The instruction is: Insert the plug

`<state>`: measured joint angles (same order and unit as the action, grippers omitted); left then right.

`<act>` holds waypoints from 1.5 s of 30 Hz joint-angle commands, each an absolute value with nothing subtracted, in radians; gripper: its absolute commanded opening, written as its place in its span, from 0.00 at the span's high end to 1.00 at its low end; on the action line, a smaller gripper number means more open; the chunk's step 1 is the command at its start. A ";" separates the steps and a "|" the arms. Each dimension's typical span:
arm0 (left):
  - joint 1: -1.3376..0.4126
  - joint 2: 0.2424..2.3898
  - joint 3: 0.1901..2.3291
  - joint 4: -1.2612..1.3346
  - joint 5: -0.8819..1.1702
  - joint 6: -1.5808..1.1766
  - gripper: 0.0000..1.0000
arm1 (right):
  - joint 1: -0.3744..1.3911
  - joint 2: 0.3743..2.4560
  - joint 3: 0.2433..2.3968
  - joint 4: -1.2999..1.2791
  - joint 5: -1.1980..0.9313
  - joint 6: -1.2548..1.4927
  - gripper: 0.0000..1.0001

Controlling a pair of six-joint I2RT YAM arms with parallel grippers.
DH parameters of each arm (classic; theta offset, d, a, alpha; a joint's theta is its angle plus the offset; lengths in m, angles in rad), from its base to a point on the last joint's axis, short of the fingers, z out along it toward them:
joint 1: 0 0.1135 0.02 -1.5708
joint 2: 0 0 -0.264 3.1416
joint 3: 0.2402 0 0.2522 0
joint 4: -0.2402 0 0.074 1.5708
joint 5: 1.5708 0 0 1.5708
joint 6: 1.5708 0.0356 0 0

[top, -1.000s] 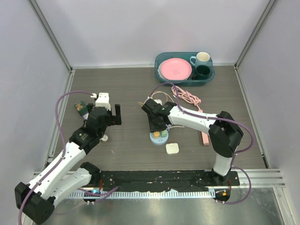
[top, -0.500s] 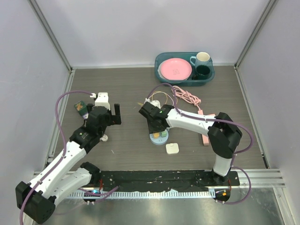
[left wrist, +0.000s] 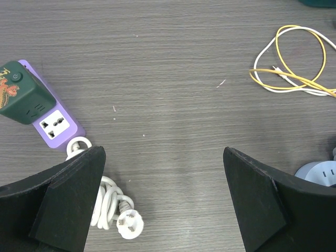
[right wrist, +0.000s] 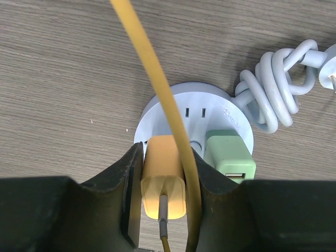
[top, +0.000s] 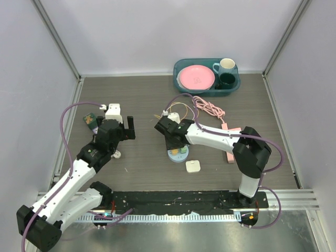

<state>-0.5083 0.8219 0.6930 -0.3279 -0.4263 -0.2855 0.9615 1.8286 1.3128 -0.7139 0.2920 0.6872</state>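
Note:
My right gripper [right wrist: 164, 191] is shut on the yellow plug [right wrist: 163, 184], a small cube adapter whose yellow cable [right wrist: 152, 68] loops up past the camera. The plug sits against the round pale-blue power socket [right wrist: 178, 113], beside a green adapter [right wrist: 230, 157] plugged into it. From above, the right gripper [top: 172, 137] hangs over the round socket [top: 177, 154] at mid-table. My left gripper [left wrist: 163, 210] stands wide open above bare table, well left of the socket [left wrist: 317, 172], with nothing between its fingers.
A purple power strip [left wrist: 55, 126] with a dark green adapter [left wrist: 23, 94] and a coiled white cord [left wrist: 113, 210] lies by the left gripper. Yellow and white cables [left wrist: 291, 73], a white square box [top: 192, 166], a pink cable [top: 210, 109] and a teal tray [top: 182, 86] of dishes are nearby.
The right gripper with the yellow plug has moved down slightly over the round socket. The left arm has barely moved.

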 commanded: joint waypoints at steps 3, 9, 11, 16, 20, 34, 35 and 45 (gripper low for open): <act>-0.505 0.801 0.693 -0.314 -0.431 -0.298 0.00 | 0.965 1.962 1.131 -0.686 0.318 0.724 0.99; -0.503 0.799 0.690 -0.316 -0.426 -0.298 0.00 | 0.957 2.012 1.101 -0.663 0.282 0.713 0.99; -0.505 0.799 0.692 -0.314 -0.425 -0.298 0.00 | 0.956 2.034 1.100 -0.663 0.288 0.710 0.99; -0.503 0.795 0.690 -0.318 -0.423 -0.298 0.00 | 0.956 2.031 1.095 -0.658 0.273 0.693 0.99; -0.503 0.798 0.690 -0.314 -0.414 -0.296 0.00 | 0.957 1.958 1.169 -0.670 0.284 0.667 0.99; -0.503 0.808 0.683 -0.285 -0.319 -0.281 0.00 | 0.950 1.936 1.678 -0.796 0.337 0.463 0.16; -0.503 0.810 0.683 -0.285 -0.308 -0.278 0.00 | 0.950 1.930 1.713 -0.804 0.328 0.459 0.13; -0.503 0.841 0.672 -0.218 -0.109 -0.245 0.00 | 0.893 1.640 1.534 -0.802 0.335 0.577 0.18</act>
